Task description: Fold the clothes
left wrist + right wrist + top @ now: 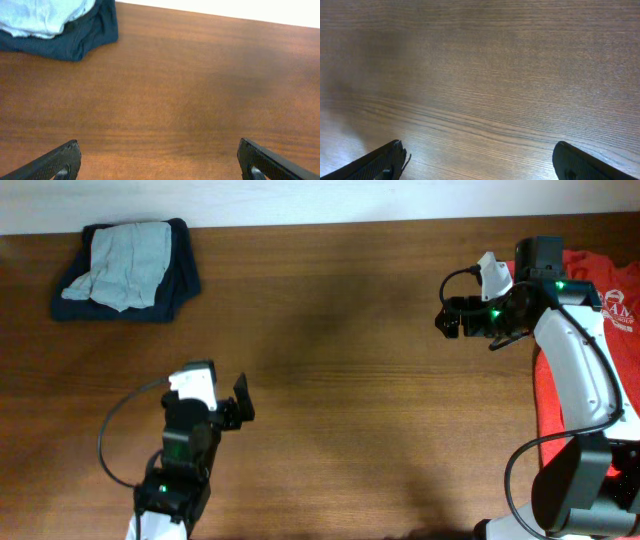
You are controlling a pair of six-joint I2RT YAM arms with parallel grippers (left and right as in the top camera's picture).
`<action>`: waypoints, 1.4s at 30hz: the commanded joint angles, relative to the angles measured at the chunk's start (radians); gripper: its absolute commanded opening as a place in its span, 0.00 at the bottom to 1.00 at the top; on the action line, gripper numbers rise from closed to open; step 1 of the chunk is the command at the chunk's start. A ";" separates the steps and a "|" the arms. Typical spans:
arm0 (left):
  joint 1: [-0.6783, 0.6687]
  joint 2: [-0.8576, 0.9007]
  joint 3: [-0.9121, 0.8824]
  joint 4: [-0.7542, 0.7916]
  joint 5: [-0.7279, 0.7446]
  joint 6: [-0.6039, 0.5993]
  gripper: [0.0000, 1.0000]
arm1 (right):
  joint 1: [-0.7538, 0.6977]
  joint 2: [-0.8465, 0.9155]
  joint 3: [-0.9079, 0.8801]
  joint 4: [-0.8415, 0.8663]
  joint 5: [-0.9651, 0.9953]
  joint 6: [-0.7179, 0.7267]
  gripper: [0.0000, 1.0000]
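**Inspector:** The table (350,330)?

**Clerk:** Mid-brown wood, with fine darker grain running in streaks. The wall (300,200) along its far edge is white.

**Inspector:** The clothes?

**Clerk:** The pale shirt (128,262) is a plain blue-grey with no pattern. The navy garment (180,280) under it is dark and also plain. The red shirt (600,272) is coral, with a white print (620,308) too small to read.

**Inspector:** The machinery?

**Clerk:** The right arm (575,370) is white with black joints, and the left arm (175,480) is mostly black with a white block. Each shows small green lights (495,313). The left gripper (240,402) and right gripper (447,318) are black, and the cable (105,445) is black too.
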 commanded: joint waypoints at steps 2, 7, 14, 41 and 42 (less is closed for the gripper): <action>0.023 -0.092 -0.127 0.042 -0.011 0.002 0.99 | -0.006 0.003 0.000 0.002 0.012 0.008 0.99; 0.058 -0.127 -0.188 0.042 -0.011 -0.031 0.99 | -0.006 0.003 0.000 0.002 0.012 0.008 0.99; 0.061 -0.174 -0.257 0.069 -0.011 -0.041 0.99 | -0.006 0.003 0.000 0.002 0.012 0.008 0.99; 0.124 -0.600 -0.346 -0.119 -0.009 -0.056 0.99 | -0.006 0.003 0.000 0.002 0.012 0.008 0.99; 0.136 -0.607 -0.346 -0.119 -0.004 -0.056 0.99 | -0.006 0.003 0.000 0.002 0.012 0.008 0.99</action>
